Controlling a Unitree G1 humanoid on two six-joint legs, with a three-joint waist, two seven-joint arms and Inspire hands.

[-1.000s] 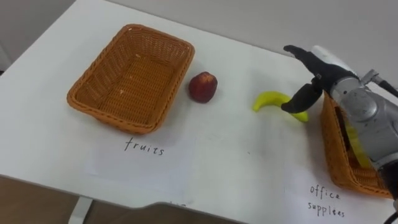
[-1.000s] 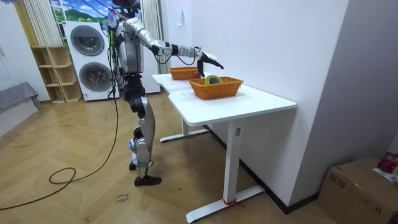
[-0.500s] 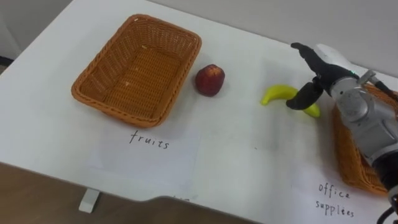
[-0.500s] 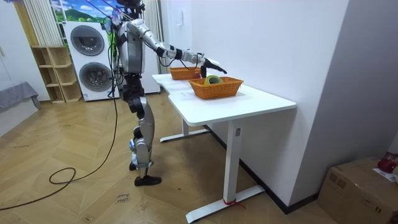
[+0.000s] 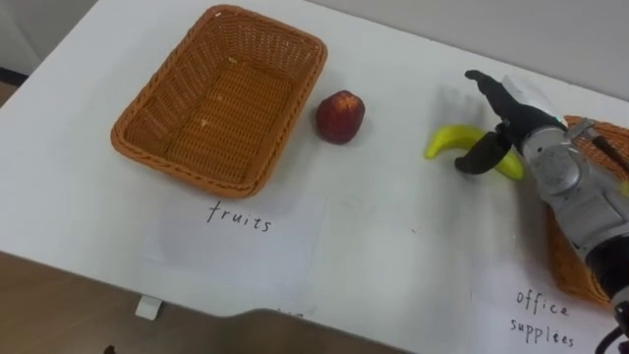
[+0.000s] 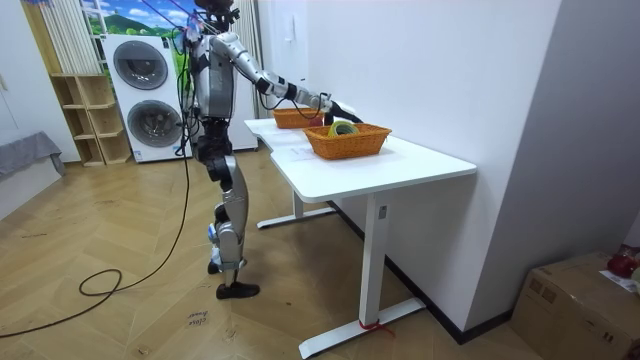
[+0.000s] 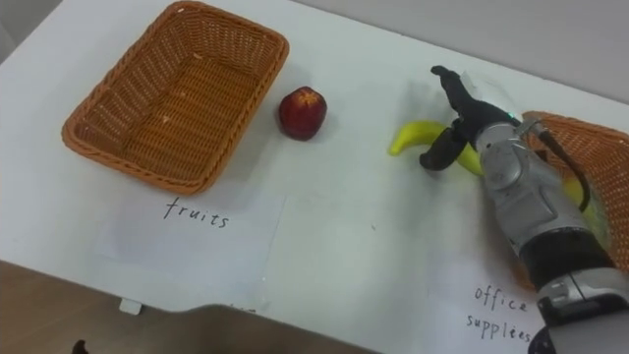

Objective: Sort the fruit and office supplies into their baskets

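An empty wicker fruit basket (image 5: pixel 177 169) sits at the table's left above a paper marked "fruits" (image 5: pixel 236 218). A red apple (image 5: pixel 340 116) lies just right of it. Further right lies a yellow banana (image 5: pixel 447 143). My right hand (image 5: pixel 513 126) is open over the banana's right end, fingers stretched forward above it and thumb hanging down at its near side. The office supplies basket (image 5: pixel 568 258) stands at the right edge behind my forearm, with a yellow-green thing (image 6: pixel 343 128) in it. In the right eye view, the hand (image 7: pixel 477 123) covers part of the banana (image 7: pixel 413 135).
A paper marked "office supplies" (image 5: pixel 539 315) lies at the table's near right. I stand at the long side of the white table (image 6: pixel 400 165), which backs onto a wall. Bare tabletop lies between the apple and the banana.
My right arm has come down, bringing the hand lower onto the banana's right end. The eye view has shifted a little; apple, banana and baskets have stayed put.
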